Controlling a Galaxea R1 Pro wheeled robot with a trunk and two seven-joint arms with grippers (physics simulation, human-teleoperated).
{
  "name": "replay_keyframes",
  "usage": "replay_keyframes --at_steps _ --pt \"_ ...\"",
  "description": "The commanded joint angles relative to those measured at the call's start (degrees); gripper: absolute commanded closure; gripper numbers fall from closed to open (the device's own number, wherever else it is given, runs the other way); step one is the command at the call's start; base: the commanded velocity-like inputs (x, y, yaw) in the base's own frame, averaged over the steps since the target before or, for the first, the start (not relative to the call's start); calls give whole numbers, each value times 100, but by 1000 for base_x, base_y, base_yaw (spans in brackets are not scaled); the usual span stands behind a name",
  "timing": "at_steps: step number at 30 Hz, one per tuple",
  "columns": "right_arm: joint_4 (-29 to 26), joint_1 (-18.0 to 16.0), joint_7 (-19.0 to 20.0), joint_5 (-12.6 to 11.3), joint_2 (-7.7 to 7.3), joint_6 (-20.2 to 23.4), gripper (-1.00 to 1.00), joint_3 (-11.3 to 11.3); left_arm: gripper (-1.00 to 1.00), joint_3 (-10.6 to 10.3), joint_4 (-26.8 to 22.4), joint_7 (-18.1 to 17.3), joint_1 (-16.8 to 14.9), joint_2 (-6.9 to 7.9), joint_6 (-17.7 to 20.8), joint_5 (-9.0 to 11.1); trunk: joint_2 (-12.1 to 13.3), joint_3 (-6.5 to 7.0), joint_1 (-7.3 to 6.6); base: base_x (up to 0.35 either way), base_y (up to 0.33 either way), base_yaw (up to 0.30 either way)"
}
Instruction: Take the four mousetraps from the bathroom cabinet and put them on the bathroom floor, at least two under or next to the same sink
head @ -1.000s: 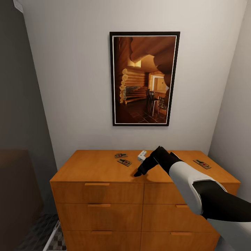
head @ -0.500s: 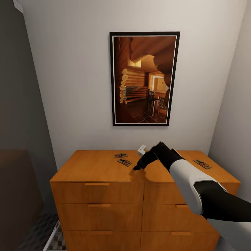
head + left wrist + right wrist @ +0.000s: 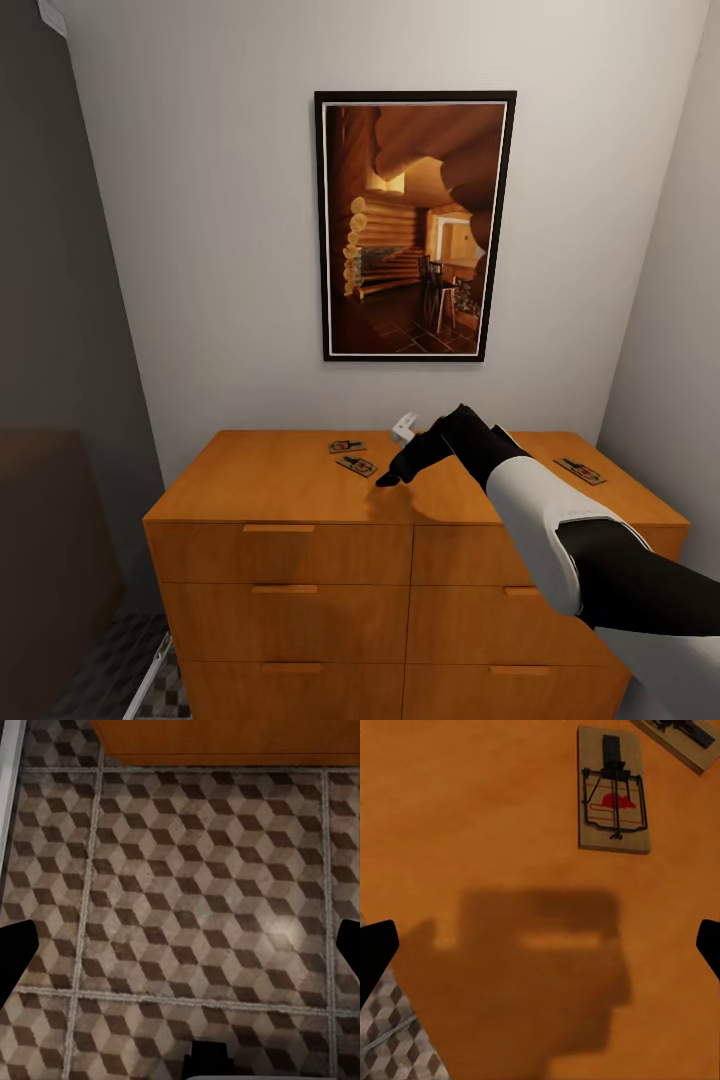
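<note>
Three mousetraps point(image 3: 357, 464) are lying on the cabinet point(image 3: 270, 480) top that I can see; none is on the floor yet. I am hovering my right gripper point(image 3: 388, 478), fingers spread and empty, beside the nearest.

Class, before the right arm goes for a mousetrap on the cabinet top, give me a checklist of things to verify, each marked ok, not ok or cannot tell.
1. Right gripper open wide enough: ok; in the right wrist view its fingertips sit at opposite edges with nothing between.
2. Nearest mousetrap lying flat and unobstructed on the cabinet: ok.
3. Gripper centred over that trap: not ok; the trap lies off to one side, with only bare wood between the fingers.
4. Second mousetrap apart from the target: ok.
5. Third mousetrap located: ok, by the cabinet's right end.
6. Fourth trap located: cannot tell.
</note>
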Motion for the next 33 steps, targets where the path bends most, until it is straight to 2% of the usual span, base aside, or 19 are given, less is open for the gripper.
replay_keyframes --at_steps 1,33 --pt "-12 -2 35 4 0 40 -100 13 -100 5 3 9 -3 -1 -18 -3 -4 -7 0 0 0 0" --pt "-19 -2 51 -19 -17 -84 -100 15 -100 5 3 9 -3 -1 -18 -3 -4 -7 0 0 0 0"
